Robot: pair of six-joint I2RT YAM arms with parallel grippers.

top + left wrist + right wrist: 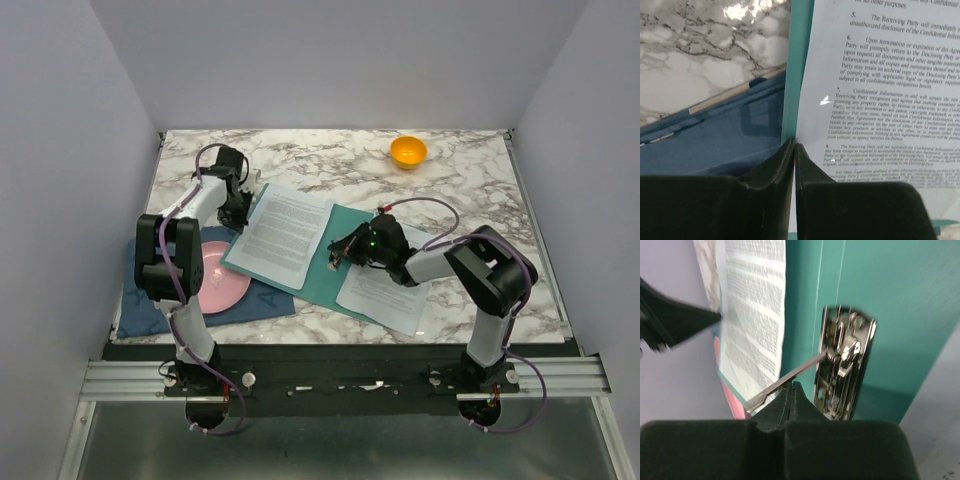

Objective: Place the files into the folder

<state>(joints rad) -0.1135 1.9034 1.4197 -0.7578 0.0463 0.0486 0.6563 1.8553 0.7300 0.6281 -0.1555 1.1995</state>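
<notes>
Left gripper (793, 145): pressed together at the files' (875, 100) edge.
Right gripper (792, 386): pressed together beside the clip lever (795, 372).
Risk: lever lost, clip snapped shut before files are tucked under.

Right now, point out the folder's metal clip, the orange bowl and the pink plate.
metal clip (842, 365): right wrist view, middle of its mechanism.
orange bowl (408, 151): top external view, its inside.
pink plate (225, 280): top external view, bare centre.
</notes>
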